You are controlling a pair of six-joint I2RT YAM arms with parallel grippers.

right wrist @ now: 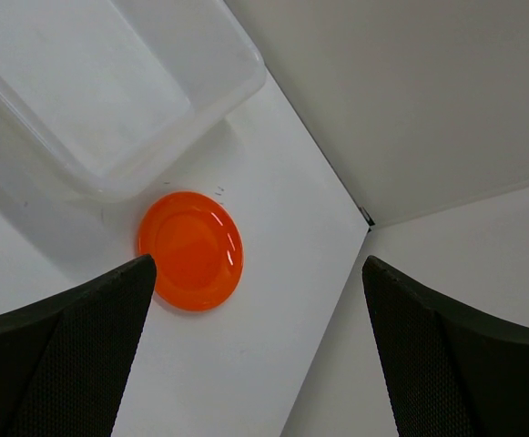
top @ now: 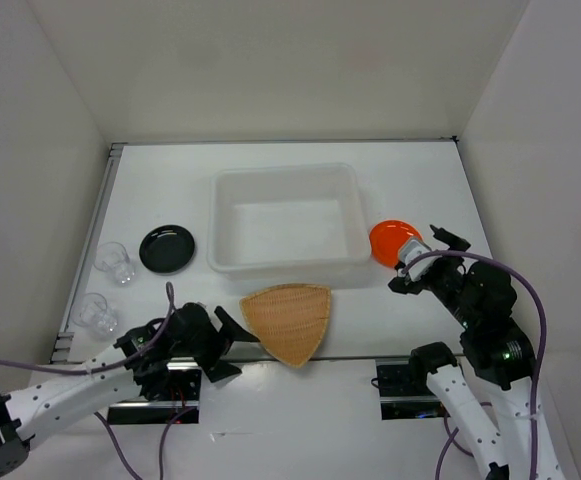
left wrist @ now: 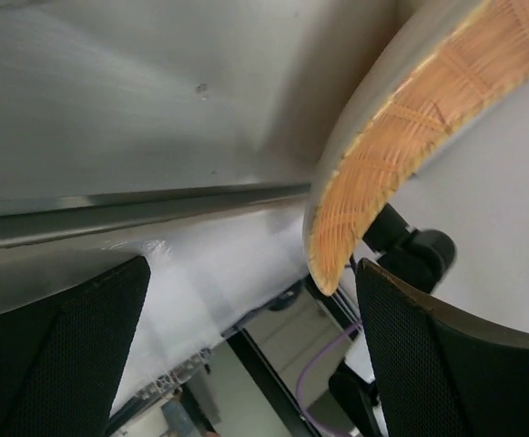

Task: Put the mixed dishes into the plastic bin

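While the left tool (top: 232, 347) and right tool (top: 422, 262) gape apart, the woven dish (top: 288, 320) reaches the table edge (top: 355, 352).

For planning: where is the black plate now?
In the top view, the black plate lies between the plastic bin on its right and a clear cup on its left.

The left arm (top: 65, 392) and right arm (top: 495, 425) are wearing white shells with black joint housings (small dark screw heads are dotting the white links), with purple cables (top: 30, 367) trailing along each. The jaws are showing black, finely meshed inner faces.
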